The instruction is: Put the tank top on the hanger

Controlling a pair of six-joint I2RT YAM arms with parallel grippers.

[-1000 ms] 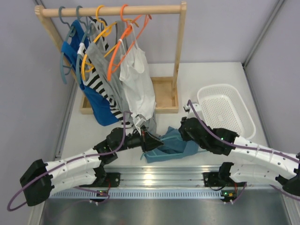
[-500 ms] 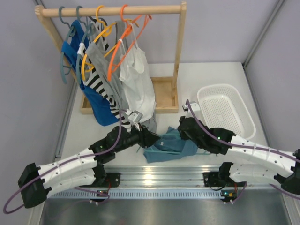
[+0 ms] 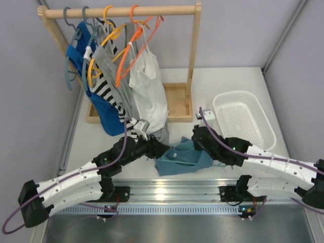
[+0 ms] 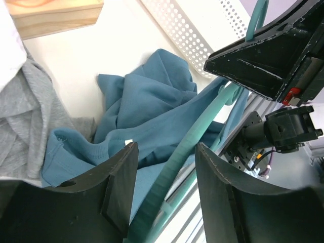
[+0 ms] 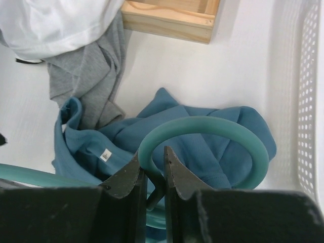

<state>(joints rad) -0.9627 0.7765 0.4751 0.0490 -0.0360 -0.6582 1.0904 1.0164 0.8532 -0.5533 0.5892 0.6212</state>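
The teal-blue tank top (image 3: 183, 158) lies crumpled on the table between the two arms; it also shows in the wrist views as tank top (image 4: 147, 101) and tank top (image 5: 212, 152). The light teal hanger (image 5: 202, 124) rests over it, hook curved upward. My right gripper (image 5: 151, 161) is shut on the hanger at the foot of the hook. My left gripper (image 4: 164, 152) stands open well above the cloth. One arm of the hanger (image 4: 195, 139) runs between its jaws without either pad visibly pressing on it. From above, the left gripper (image 3: 161, 148) and right gripper (image 3: 198, 139) flank the top.
A wooden rack (image 3: 121, 11) at the back left carries several garments on orange and grey-blue hangers. Its grey garment (image 5: 86, 81) hangs down onto the table beside the tank top. A white perforated basket (image 3: 243, 119) sits at the right. The rack's wooden base (image 5: 172, 20) is just behind.
My left gripper has opened wide from a nearly shut state and shifted slightly left. The right gripper has kept its hold on the hanger and barely moved.
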